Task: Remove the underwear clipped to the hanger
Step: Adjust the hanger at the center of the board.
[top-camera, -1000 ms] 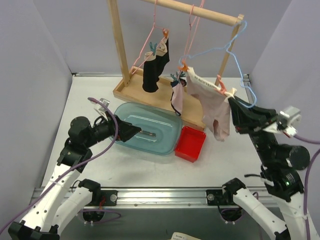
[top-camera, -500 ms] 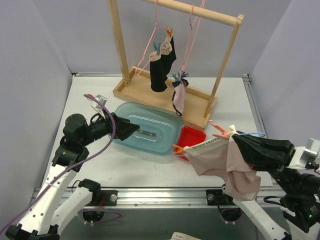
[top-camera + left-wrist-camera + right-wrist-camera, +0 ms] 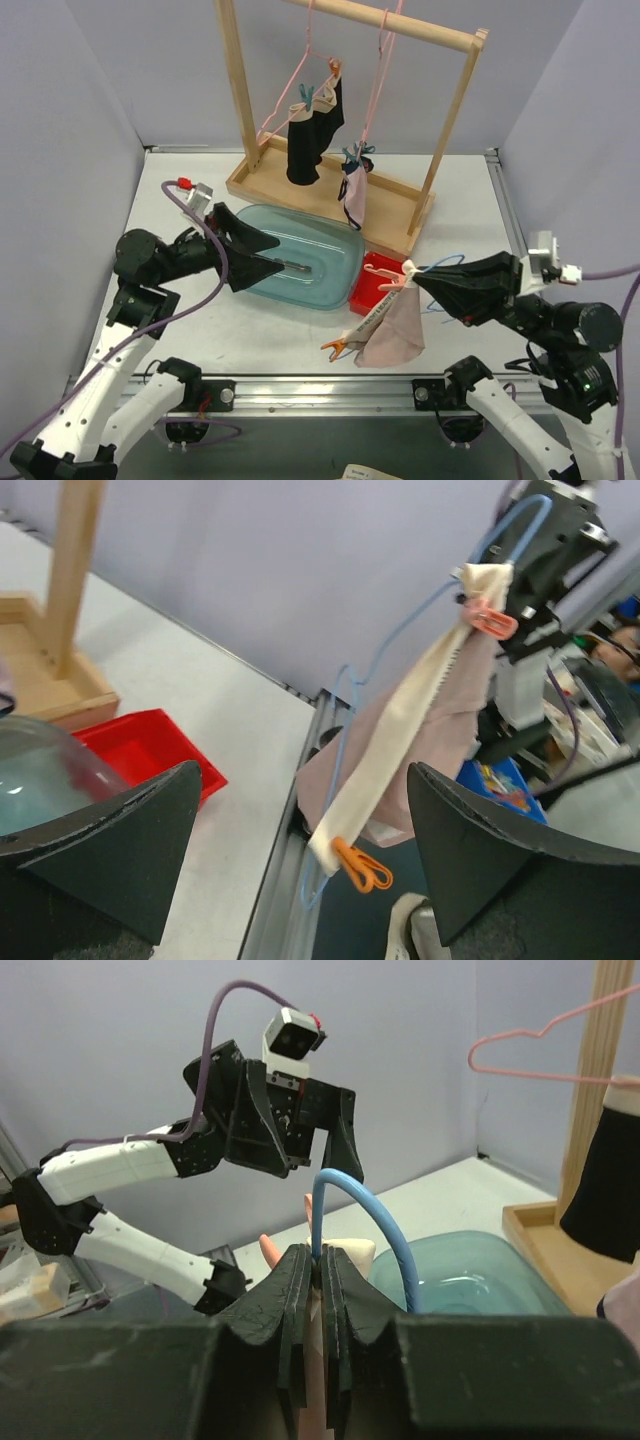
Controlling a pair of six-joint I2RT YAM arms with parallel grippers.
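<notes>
My right gripper (image 3: 416,281) is shut on the wire of a blue hanger (image 3: 445,264) and holds it high above the table. A pale pink underwear (image 3: 393,336) with a beige waistband hangs from it, held by a pink clothespin (image 3: 402,271) and an orange clothespin (image 3: 339,346). In the right wrist view the jaws (image 3: 320,1256) pinch the blue wire (image 3: 372,1210). My left gripper (image 3: 280,253) is open and empty, pointing at that underwear (image 3: 420,730). Black underwear (image 3: 308,140) and a pale pink, dark-trimmed one (image 3: 352,197) hang clipped to pink hangers on the rack.
A wooden rack (image 3: 240,90) stands on its base at the back. A teal tub (image 3: 320,265) lies under my left gripper, with a red tray (image 3: 378,285) to its right. Purple walls close in the left, back and right sides.
My right gripper has taken the blue hanger with the pink underwear off the rack, down to the front, then left. My left gripper has lifted and turned toward it.
</notes>
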